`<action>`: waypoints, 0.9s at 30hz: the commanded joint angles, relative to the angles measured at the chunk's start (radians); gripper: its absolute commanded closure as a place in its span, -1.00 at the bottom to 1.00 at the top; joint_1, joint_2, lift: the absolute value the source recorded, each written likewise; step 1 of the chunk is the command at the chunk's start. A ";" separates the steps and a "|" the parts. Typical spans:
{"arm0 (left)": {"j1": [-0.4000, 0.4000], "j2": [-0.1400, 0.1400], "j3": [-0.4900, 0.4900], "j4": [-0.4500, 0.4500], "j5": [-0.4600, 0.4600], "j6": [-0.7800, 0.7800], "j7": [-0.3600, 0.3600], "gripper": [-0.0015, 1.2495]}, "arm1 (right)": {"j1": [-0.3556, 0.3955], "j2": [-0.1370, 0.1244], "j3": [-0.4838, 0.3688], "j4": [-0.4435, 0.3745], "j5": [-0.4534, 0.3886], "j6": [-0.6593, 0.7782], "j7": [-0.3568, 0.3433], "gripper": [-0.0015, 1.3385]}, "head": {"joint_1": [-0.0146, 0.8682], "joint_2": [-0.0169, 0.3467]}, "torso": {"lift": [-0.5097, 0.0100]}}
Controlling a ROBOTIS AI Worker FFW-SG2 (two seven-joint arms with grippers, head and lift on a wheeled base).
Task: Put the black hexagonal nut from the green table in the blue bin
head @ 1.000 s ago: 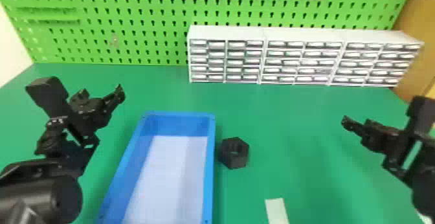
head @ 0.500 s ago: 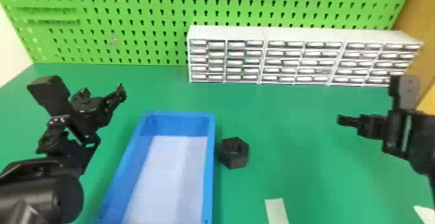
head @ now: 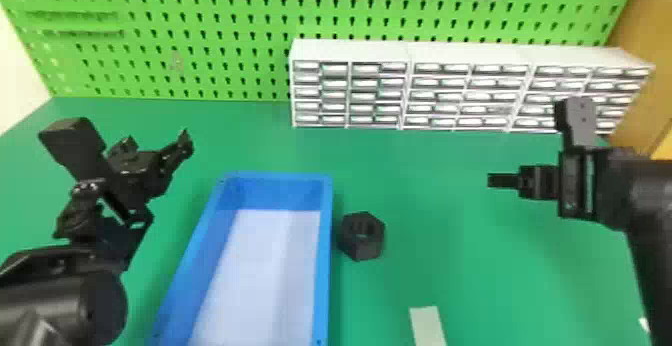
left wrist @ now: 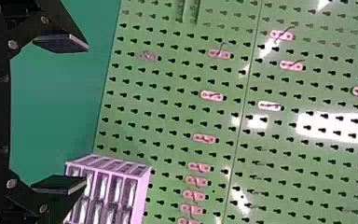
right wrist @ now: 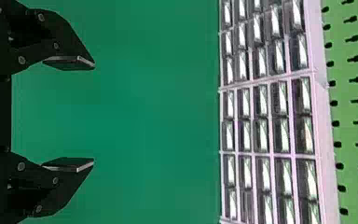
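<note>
Just to the right of the blue bin (head: 326, 250), on the green table (head: 460, 275), sits the black hexagonal nut (head: 361, 236), squat, with no clear long axis; from the right gripper (right wrist: 94, 114) it lies leftward and nearer the robot; that gripper seems the closer, its fingers wide apart around nothing; the left gripper (left wrist: 86, 115), also spread, is across the bin; the bin runs lengthwise away from the robot, its pale floor showing; a leftward, lowering reach by the right arm seems due.
</note>
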State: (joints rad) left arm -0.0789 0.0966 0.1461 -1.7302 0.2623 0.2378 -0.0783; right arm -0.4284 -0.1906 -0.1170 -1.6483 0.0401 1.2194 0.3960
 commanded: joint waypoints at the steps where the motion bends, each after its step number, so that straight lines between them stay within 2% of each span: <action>1: 0.002 0.000 0.001 -0.002 0.000 0.000 0.000 -0.58 | -0.032 0.010 0.048 -0.004 0.032 0.066 0.000 -0.22 | 0.54 -0.73 | 0.58; 5: 0.002 0.000 0.003 -0.002 -0.002 0.000 0.000 -0.58 | -0.058 0.034 0.085 -0.008 0.106 0.123 0.000 -0.22 | 0.54 -0.73 | 0.58; 10: 0.001 0.000 0.000 -0.002 -0.005 0.000 0.000 -0.58 | -0.095 0.037 0.160 -0.005 0.142 0.187 0.000 -0.22 | 0.54 -0.73 | 0.58; 18: -0.002 0.000 0.000 -0.003 -0.005 0.002 0.000 -0.58 | -0.105 0.060 0.244 0.004 0.109 0.209 0.000 -0.22 | 0.54 -0.73 | 0.58; 27: -0.005 0.000 -0.002 -0.003 -0.005 0.003 0.000 -0.58 | -0.109 0.086 0.301 0.008 0.089 0.212 0.001 -0.22 | 0.54 -0.73 | 0.58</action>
State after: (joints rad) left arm -0.0833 0.0968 0.1447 -1.7333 0.2577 0.2394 -0.0782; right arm -0.5340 -0.1148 0.1577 -1.6438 0.1416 1.4310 0.3962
